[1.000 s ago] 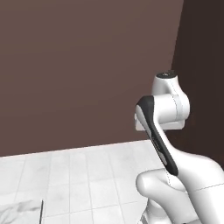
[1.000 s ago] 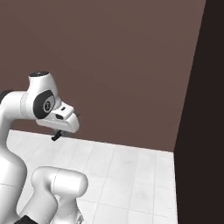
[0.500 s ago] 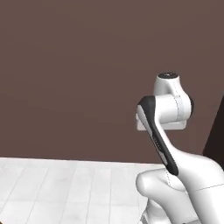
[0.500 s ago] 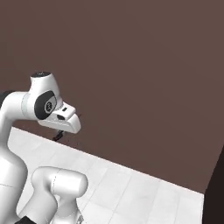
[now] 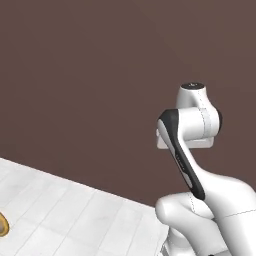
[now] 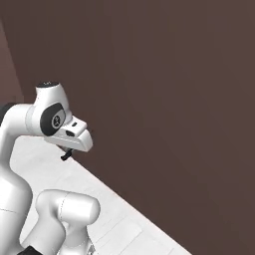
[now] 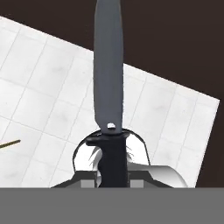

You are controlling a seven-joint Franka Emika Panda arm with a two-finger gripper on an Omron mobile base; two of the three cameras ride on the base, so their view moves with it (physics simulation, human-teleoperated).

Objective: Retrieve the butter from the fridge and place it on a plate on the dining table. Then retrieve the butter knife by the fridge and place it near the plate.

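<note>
The butter knife (image 7: 108,83) is clamped by its black handle in the hand (image 7: 113,173), grey blade pointing away from it over the pale tiled floor (image 7: 48,87). A brown wall (image 5: 90,75) stands behind the arm (image 6: 47,117).

The white Franka arm (image 5: 200,165), its dark-trimmed link angled upward, rises at lower right before a plain dark brown wall (image 5: 85,75). Pale tiled floor (image 5: 75,220) spreads below; a small golden object (image 5: 2,225) peeks in at left edge.
</note>
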